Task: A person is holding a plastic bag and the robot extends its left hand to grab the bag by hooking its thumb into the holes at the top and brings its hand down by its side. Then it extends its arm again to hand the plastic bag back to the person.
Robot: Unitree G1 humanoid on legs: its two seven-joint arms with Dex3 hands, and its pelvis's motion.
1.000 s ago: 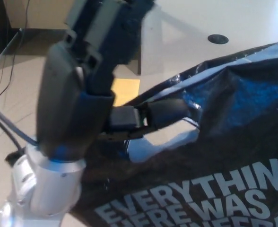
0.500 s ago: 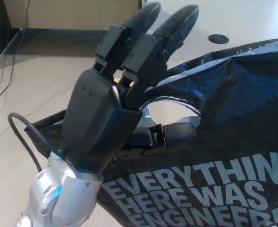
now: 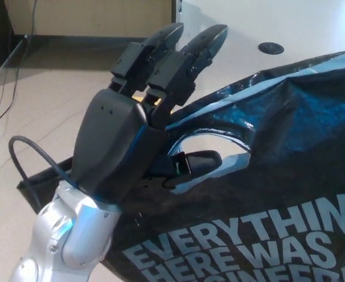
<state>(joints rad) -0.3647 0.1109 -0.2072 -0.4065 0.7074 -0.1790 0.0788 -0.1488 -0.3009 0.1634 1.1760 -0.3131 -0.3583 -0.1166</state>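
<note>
A dark blue and black plastic bag [image 3: 290,176] with white lettering fills the right and bottom of the head view. My left hand [image 3: 125,141] comes up from the lower left with its back toward the camera. Its thumb [image 3: 199,161] is in front of the cut-out handle hole at the bag's top edge, not yet hooked through it. The two thick fingers [image 3: 181,56] stretch up and away, not curled around the plastic. My right hand does not show. No person is visible.
Beige floor lies beyond the bag, with a round black floor socket [image 3: 270,48] at the upper right. A wooden cabinet base [image 3: 73,17] runs along the top left, and thin cables [image 3: 2,100] trail on the floor there.
My left hand has tilted back so its fingers, cut off at the top before, now show pointing up. The thumb has stayed in front of the handle hole. The bag's lettering sits lower in the picture.
</note>
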